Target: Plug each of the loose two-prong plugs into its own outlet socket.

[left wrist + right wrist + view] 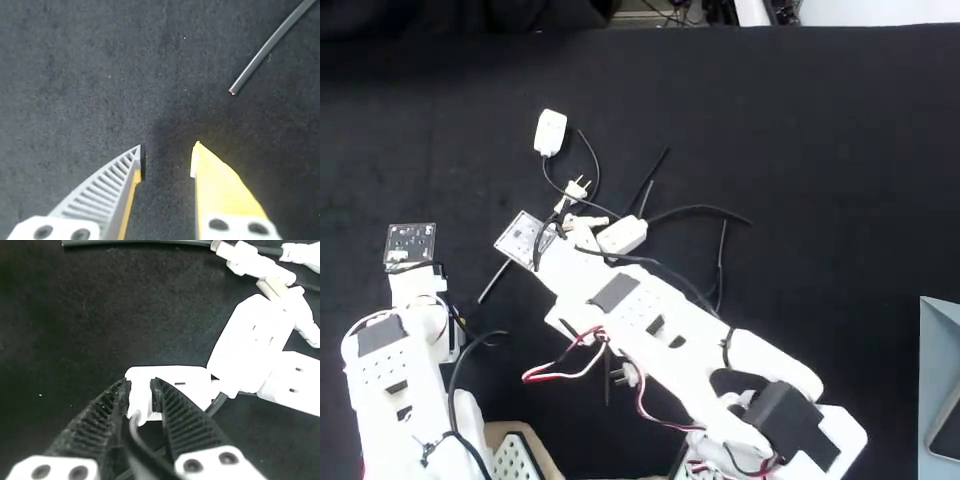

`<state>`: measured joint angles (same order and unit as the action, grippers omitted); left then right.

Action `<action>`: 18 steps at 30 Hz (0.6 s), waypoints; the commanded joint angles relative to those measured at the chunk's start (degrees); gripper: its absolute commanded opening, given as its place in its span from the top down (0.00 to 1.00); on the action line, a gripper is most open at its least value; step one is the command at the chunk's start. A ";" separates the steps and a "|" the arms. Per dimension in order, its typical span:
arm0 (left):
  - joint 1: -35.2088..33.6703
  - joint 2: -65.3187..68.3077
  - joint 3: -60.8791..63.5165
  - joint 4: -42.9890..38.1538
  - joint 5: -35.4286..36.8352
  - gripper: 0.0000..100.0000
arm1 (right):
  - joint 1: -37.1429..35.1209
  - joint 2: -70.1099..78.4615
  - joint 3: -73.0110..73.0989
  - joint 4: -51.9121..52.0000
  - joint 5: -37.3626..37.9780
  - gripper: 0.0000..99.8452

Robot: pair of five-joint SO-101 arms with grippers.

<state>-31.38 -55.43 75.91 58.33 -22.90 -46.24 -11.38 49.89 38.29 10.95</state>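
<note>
In the right wrist view my right gripper (pixel 140 386) is shut on a white plug (pixel 145 399) whose black cable runs back between the fingers. The plug meets a white outlet block (pixel 187 385). Two more white socket blocks (pixel 252 347) lie just beyond it, and a loose white plug (pixel 252 262) lies farther off. From the high view, the right gripper (pixel 566 229) is at the cluster of white blocks (pixel 622 235), with a loose two-prong plug (pixel 578 187) and a white adapter (pixel 550 132) behind. My left gripper (pixel 166 156) hangs open over bare mat at the left (pixel 411 250).
Black cables (pixel 705 212) loop around the cluster on the black mat. A black cable end (pixel 260 55) lies ahead of the left gripper. A grey tray (pixel 942 380) sits at the right edge. Red and white arm wires (pixel 565 365) trail under the right arm.
</note>
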 commanded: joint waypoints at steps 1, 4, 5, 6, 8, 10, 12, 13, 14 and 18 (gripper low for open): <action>0.66 -0.26 0.48 -2.11 -0.09 0.83 | -0.53 -6.11 2.95 0.88 0.26 0.92; 0.66 -0.26 0.92 -3.08 -0.09 0.82 | -0.44 -14.55 2.77 6.15 0.00 0.81; 0.75 -0.26 1.01 -3.08 -0.09 0.82 | -0.44 -17.45 2.59 8.00 -0.53 0.78; 0.75 -0.26 1.01 -3.08 -0.09 0.82 | -0.44 -20.35 2.24 9.85 -1.23 0.76; 0.75 -0.26 1.01 -3.08 -0.09 0.82 | -0.53 -25.80 0.66 14.07 -1.67 0.76; 0.75 -0.26 0.92 -3.08 -0.09 0.82 | -0.53 -30.99 -1.71 18.73 -1.67 0.76; 0.75 -0.26 0.92 -3.08 -0.09 0.82 | -0.53 -35.65 -5.14 23.82 -1.58 0.76; 0.92 -0.26 0.84 -3.08 -0.09 0.82 | -0.26 -37.76 -7.16 26.55 -1.76 0.76; 1.80 -0.26 0.84 -3.08 -0.09 0.82 | -0.18 -39.43 -9.19 29.19 -1.85 0.76; 5.76 -0.35 0.75 -2.64 -0.09 0.82 | 1.85 -44.44 -14.64 38.24 -5.27 0.76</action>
<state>-28.48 -55.52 77.23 56.13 -22.90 -45.89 -52.09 40.66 71.34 9.19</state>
